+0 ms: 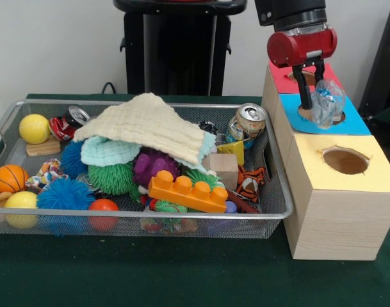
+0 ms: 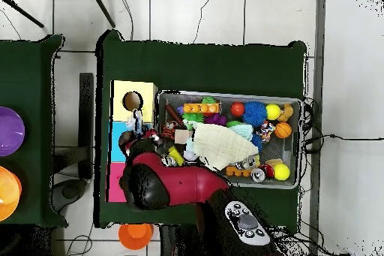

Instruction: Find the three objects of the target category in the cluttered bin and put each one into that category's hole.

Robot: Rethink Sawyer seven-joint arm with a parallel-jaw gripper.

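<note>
My gripper (image 1: pixel 315 101) is shut on a see-through crumpled plastic bottle (image 1: pixel 328 102) with small blue bits. It holds the bottle just above the blue-surrounded hole (image 1: pixel 323 119), in front of the red-surrounded hole (image 1: pixel 301 77). In the overhead view the gripper (image 2: pixel 137 127) and bottle (image 2: pixel 136 121) are over the blue box top, left of the wire mesh bin (image 2: pixel 225 95). The bin (image 1: pixel 143 216) is full of clutter. No other plastic bottle shows in it.
A yellow-surrounded hole (image 1: pixel 346 160) tops the nearest wooden box. The bin holds a cream cloth (image 1: pixel 150 125), drink cans (image 1: pixel 251 120), an orange brick (image 1: pixel 187 191), spiky balls (image 1: pixel 65 194) and other toys. A second table with bowls (image 2: pixel 10 130) stands beside.
</note>
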